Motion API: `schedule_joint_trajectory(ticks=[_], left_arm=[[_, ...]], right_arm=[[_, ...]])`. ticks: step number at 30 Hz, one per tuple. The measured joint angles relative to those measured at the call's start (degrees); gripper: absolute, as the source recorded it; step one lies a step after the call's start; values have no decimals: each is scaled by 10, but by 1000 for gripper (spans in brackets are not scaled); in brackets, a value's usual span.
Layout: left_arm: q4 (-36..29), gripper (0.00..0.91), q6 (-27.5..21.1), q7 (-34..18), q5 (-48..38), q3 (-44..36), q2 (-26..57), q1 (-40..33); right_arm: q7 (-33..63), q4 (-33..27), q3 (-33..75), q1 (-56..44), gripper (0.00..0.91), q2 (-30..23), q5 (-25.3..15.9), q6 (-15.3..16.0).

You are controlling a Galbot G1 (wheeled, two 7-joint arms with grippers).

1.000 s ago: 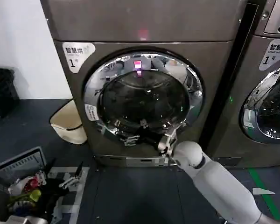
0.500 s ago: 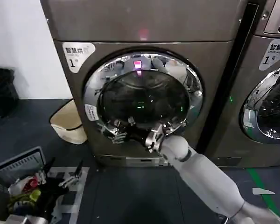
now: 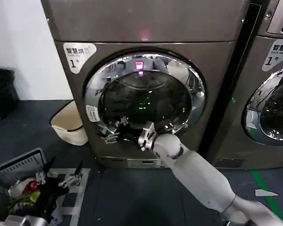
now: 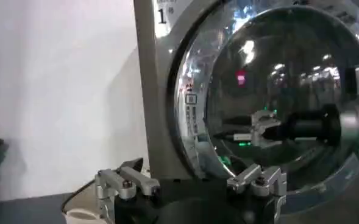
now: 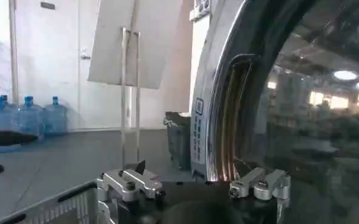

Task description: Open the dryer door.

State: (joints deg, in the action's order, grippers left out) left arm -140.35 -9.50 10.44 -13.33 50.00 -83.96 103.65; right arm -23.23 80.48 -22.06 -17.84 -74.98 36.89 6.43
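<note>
The dryer (image 3: 146, 23) is a bronze-grey front-loader, and its dryer door (image 3: 146, 89) lies flush against it, a chrome rim around dark glass. My right gripper (image 3: 108, 135) is at the rim's lower left, just below the small white sticker (image 3: 92, 113). In the right wrist view the right gripper (image 5: 191, 182) stands open, its fingers on either side of the rim's outer edge (image 5: 219, 122) without touching it. The left wrist view shows the right gripper (image 4: 258, 128) in front of the glass. My left gripper (image 4: 190, 182) is open and empty, low beside the dryer (image 3: 68, 178).
A second grey machine (image 3: 273, 94) stands directly to the right. A cream bin (image 3: 68, 125) sits on the floor left of the dryer. A grey basket (image 3: 19, 165) of mixed items is at the lower left, and a black bin (image 3: 2, 89) stands by the white wall.
My right gripper has slid leftward along the door's lower rim, from the bottom middle to the lower left. The door has not moved, and neither has the left arm.
</note>
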Motion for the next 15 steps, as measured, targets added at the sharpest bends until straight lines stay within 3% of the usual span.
schedule_joint_trajectory(ticks=[15], left_arm=[[0, 907, -3, 0, -5, 6, 5, -4]], right_arm=[[-12, -45, -10, 23, 907, -24, 1, -3]])
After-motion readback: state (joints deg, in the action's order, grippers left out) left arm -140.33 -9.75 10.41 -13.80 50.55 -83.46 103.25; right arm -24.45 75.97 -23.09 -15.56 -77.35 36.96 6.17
